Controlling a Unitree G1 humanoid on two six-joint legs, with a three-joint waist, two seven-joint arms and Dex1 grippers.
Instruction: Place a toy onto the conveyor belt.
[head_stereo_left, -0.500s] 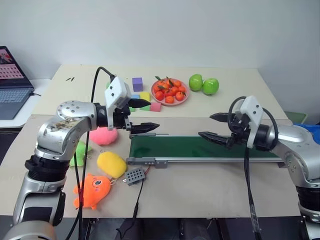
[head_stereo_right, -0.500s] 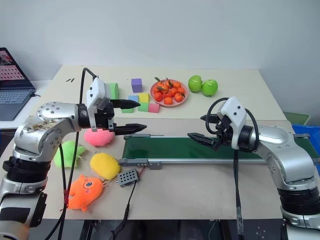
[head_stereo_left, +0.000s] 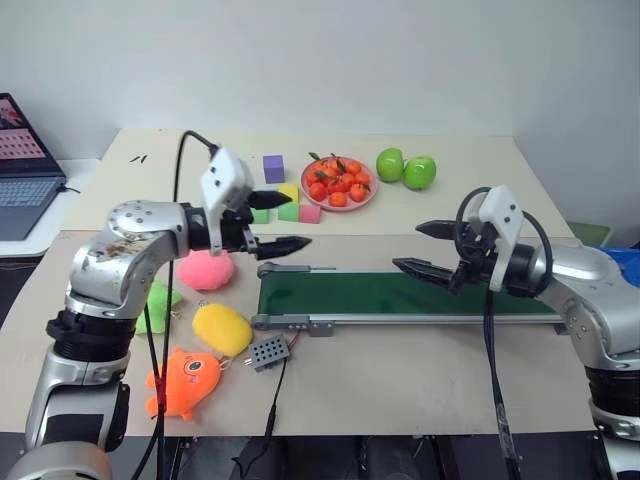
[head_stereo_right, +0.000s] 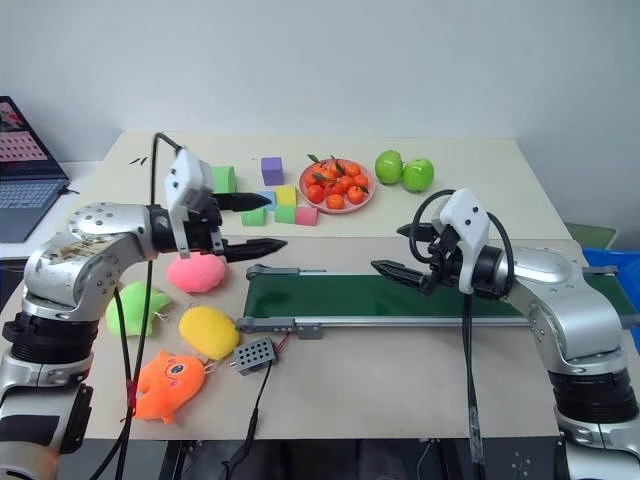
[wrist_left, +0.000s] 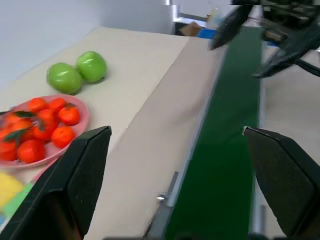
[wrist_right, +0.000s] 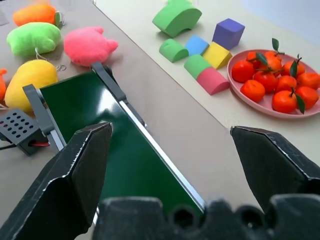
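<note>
Left claw (head_stereo_left: 298, 221) and right claw (head_stereo_left: 407, 246) gape empty; the toy (wrist_right: 35, 14), well apart from the right claw, seemingly soft, light plush, suits a mid-body pinch.

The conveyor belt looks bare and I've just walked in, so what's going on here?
A two-armed robot is set to load a toy, but nothing is picked up yet. Its left gripper and right gripper both hover open and empty over the conveyor belt. The plush toys lie on the table beside the belt's left end.

Both claws, left (head_stereo_right: 252, 222) and right (head_stereo_right: 393, 250), hover spread above the conveyor belt (head_stereo_right: 400, 296).
</note>
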